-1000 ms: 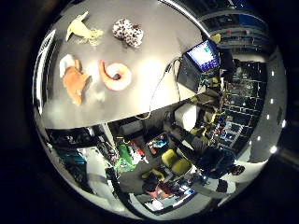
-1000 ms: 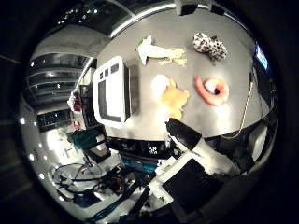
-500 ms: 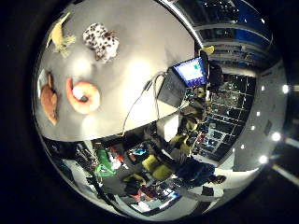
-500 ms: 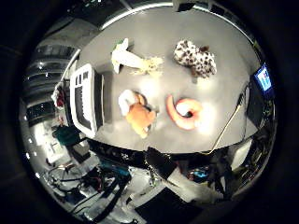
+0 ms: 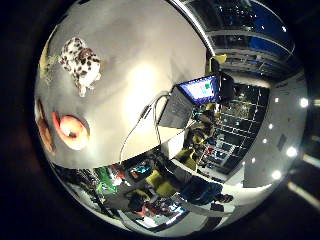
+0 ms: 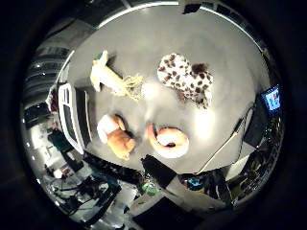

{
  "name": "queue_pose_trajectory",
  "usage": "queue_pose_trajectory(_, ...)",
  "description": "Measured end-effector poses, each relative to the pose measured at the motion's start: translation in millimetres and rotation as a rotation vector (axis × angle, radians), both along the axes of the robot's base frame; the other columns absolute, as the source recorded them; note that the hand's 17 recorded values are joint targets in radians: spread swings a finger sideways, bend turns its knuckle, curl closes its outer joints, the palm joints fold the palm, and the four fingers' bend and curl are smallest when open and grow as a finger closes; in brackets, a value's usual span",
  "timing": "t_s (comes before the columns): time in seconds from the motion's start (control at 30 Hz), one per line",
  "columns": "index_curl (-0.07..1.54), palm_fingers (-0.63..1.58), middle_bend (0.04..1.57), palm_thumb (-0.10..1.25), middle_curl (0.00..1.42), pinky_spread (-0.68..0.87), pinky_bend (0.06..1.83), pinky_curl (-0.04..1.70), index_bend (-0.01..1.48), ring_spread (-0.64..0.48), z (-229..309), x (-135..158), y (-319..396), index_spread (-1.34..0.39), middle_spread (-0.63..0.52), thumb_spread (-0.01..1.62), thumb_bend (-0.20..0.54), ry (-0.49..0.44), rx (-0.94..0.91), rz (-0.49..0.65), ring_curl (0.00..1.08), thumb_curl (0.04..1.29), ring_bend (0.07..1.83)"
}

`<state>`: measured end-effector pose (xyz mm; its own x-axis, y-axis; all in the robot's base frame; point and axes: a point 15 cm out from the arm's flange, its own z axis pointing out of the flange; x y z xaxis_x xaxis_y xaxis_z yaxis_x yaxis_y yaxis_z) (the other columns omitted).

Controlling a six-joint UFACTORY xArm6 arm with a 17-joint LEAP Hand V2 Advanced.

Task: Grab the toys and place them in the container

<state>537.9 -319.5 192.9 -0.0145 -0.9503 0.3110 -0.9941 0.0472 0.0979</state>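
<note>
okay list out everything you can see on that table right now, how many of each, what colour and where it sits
Spotted plush toy: one, white with dark brown spots, lying on the grey table towards its middle.
Yellow plush toy: one, pale yellow with a fringed end, on the table between the spotted toy and the container.
Orange plush toy: one, orange and white, on the table right beside the container.
Curled plush toy: one, orange-pink and white, curled into a ring, next to the orange toy.
Container: one, white, at the table's edge, no toys visible in it.
Laptop: one, dark with a lit screen, at the far table edge.
Hand: empty.
</note>
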Motion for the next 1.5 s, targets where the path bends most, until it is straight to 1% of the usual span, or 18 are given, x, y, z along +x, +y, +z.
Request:
queue_pose_trajectory(0.1,0.29,0.05,0.19,0.46,0.33,0.42,0.35,0.32,0.17,0.2,-24,6,-4,-0.36,0.08,0.94,-0.029,0.016,-0.02,0.02,0.23,0.29,0.19)
queue_pose_trajectory(0.27,0.3,0.06,0.19,0.46,0.32,0.42,0.34,0.32,0.18,0.2,-57,6,0,-0.36,0.08,0.94,-0.029,0.045,-0.007,0.016,0.23,0.29,0.19)
queue_pose_trajectory(0.43,0.32,0.07,0.18,0.46,0.31,0.42,0.33,0.31,0.21,0.2,-69,15,2,-0.38,0.08,0.93,-0.031,0.024,-0.016,0.019,0.21,0.29,0.18)
queue_pose_trajectory(0.63,0.36,0.09,0.17,0.43,0.3,0.42,0.31,0.31,0.25,0.2,-78,21,-2,-0.39,0.08,0.92,-0.033,0.022,-0.064,0.023,0.19,0.28,0.17)
queue_pose_trajectory(0.9,0.38,0.14,0.18,0.42,0.28,0.43,0.28,0.31,0.32,0.2,-106,19,-4,-0.41,0.06,0.9,-0.032,0.036,-0.075,0.006,0.18,0.29,0.17)
queue_pose_trajectory(1.0,0.41,0.18,0.18,0.44,0.28,0.43,0.25,0.3,0.43,0.19,-115,15,-6,-0.42,0.05,0.9,-0.027,0.051,-0.079,0.001,0.16,0.29,0.15)
queue_pose_trajectory(1.13,0.48,0.27,0.2,0.53,0.29,0.43,0.18,0.28,0.69,0.18,-118,11,-12,-0.45,0.01,0.92,-0.012,0.063,-0.089,0.004,0.12,0.31,0.13)
queue_pose_trajectory(1.17,0.51,0.31,0.23,0.59,0.3,0.43,0.17,0.27,0.82,0.17,-118,11,-13,-0.47,-0.03,0.93,-0.002,0.063,-0.089,0.003,0.1,0.31,0.12)
queue_pose_trajectory(1.2,0.53,0.31,0.24,0.61,0.3,0.43,0.17,0.26,0.85,0.17,-118,10,-14,-0.47,-0.04,0.94,-0.007,0.063,-0.088,-0.001,0.09,0.31,0.13)
queue_pose_trajectory(1.23,0.55,0.48,0.34,0.71,0.33,0.42,0.12,0.23,0.94,0.09,-115,9,-18,-0.48,-0.12,0.95,0.027,0.058,-0.09,-0.006,0.09,0.33,0.18)
queue_pose_trajectory(1.27,0.56,0.61,0.45,0.77,0.37,0.4,0.1,0.19,0.96,-0.02,-112,8,-21,-0.48,-0.2,0.95,0.033,0.055,-0.092,-0.011,0.11,0.34,0.25)
queue_pose_trajectory(1.3,0.55,0.75,0.59,0.82,0.42,0.36,0.09,0.16,0.93,-0.12,-111,7,-24,-0.47,-0.25,0.96,0.037,0.054,-0.092,-0.013,0.13,0.34,0.35)
queue_pose_trajectory(1.33,0.55,0.85,0.67,0.85,0.45,0.26,0.1,0.13,0.88,-0.21,-108,6,-26,-0.47,-0.3,0.96,0.032,0.053,-0.094,-0.011,0.17,0.35,0.47)
queue_pose_trajectory(1.37,0.53,1.04,0.72,0.87,0.48,0.12,0.24,0.14,0.78,-0.28,-105,5,-29,-0.46,-0.33,0.97,0.025,0.05,-0.096,-0.012,0.23,0.35,0.63)
queue_pose_trajectory(1.4,0.52,1.08,0.74,0.89,0.5,-0.05,0.32,0.15,0.7,-0.34,-101,5,-31,-0.46,-0.35,0.97,0.011,0.045,-0.098,-0.015,0.27,0.35,0.71)
queue_pose_trajectory(1.43,0.52,1.12,0.73,0.9,0.5,-0.15,0.41,0.18,0.66,-0.36,-94,4,-35,-0.46,-0.35,0.97,0.004,0.039,-0.102,-0.019,0.3,0.35,0.75)
queue_pose_trajectory(1.47,0.52,1.12,0.73,0.91,0.51,-0.19,0.44,0.19,0.64,-0.36,-88,3,-37,-0.47,-0.36,0.97,0.002,0.038,-0.105,-0.021,0.3,0.35,0.76)
queue_pose_trajectory(1.5,0.51,1.18,0.71,0.91,0.5,-0.24,0.54,0.22,0.61,-0.36,-81,2,-40,-0.47,-0.36,0.98,-0.001,0.035,-0.107,-0.019,0.32,0.34,0.79)
